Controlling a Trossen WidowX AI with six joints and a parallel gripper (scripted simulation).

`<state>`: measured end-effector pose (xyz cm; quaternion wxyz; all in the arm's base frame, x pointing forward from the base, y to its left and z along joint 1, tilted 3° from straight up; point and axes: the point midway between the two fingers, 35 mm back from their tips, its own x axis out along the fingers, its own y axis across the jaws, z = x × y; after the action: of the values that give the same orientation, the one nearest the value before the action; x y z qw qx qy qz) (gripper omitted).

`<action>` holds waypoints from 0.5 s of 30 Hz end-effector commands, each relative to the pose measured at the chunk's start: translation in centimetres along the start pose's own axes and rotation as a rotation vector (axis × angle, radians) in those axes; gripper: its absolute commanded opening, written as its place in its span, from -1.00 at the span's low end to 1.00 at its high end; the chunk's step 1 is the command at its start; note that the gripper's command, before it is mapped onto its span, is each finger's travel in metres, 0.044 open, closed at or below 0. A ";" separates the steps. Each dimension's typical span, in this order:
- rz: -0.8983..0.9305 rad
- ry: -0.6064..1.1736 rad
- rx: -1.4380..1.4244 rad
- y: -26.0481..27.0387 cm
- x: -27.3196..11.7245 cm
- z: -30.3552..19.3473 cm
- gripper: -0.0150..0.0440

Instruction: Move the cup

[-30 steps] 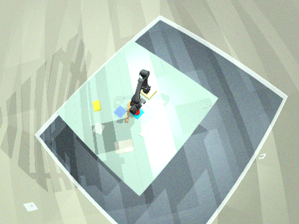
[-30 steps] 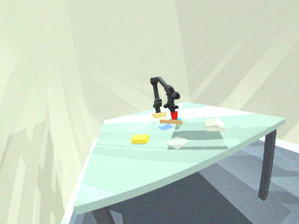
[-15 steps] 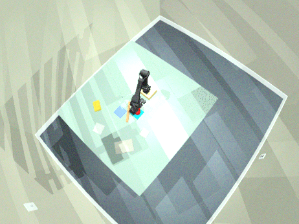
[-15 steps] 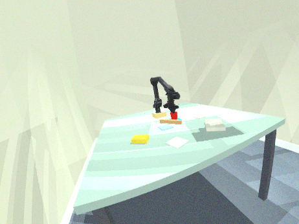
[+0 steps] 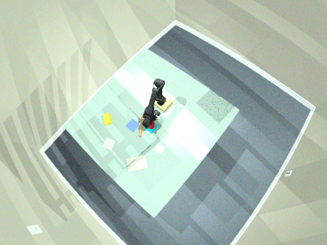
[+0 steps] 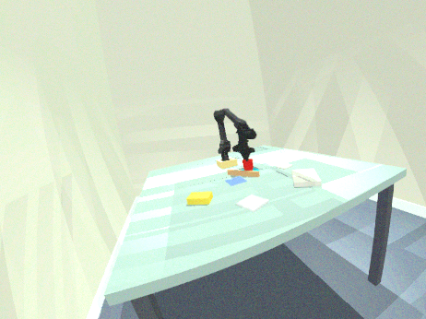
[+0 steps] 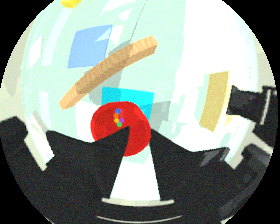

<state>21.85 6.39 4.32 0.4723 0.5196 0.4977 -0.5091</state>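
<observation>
One red cup point(image 7: 121, 128) is observed standing upright on the cyan pad point(image 7: 128, 98), near the middle of the bench point(image 6: 221, 236), with several coloured marbles point(image 7: 118, 116) seen inside it through the wrist view. The gripper point(image 7: 134, 160) is positioned directly over the cup, its two dark fingers lying to either side of the cup's wall; the jaws are parted somewhat, partly open, and nothing is gripped between them. Whether the finger pads touch the cup wall cannot be told.

A wooden bar point(image 7: 109, 72) is noted lying flat just beyond the cyan pad, between it and the blue pad point(image 7: 90, 46). In the exterior view the bar sits toward the near edge from the cup. A yellow block point(image 6: 200, 197) is recorded closer to the left edge, well apart from the cup. A tan block point(image 6: 227, 163) lies at the arm's base, and a white sheet point(image 6: 252, 202) rests toward the near edge.
</observation>
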 end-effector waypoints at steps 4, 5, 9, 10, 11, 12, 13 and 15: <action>0.004 0.003 -0.003 0.1 -1.1 0.0 -0.06; 0.004 0.003 -0.003 0.1 -1.2 0.0 -0.06; 0.003 0.003 -0.002 0.1 -1.7 0.0 -0.06; 0.003 0.003 -0.002 0.1 -1.9 0.0 -0.06; 0.003 0.003 -0.002 0.1 -2.0 0.0 -0.06; 0.002 0.003 -0.002 0.1 -2.1 0.0 -0.06; 0.002 0.003 -0.002 0.1 -2.2 0.0 -0.06; 0.002 0.003 -0.002 0.1 -2.5 0.0 -0.06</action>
<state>21.98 6.30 6.21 0.4715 0.5192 0.4978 -0.5102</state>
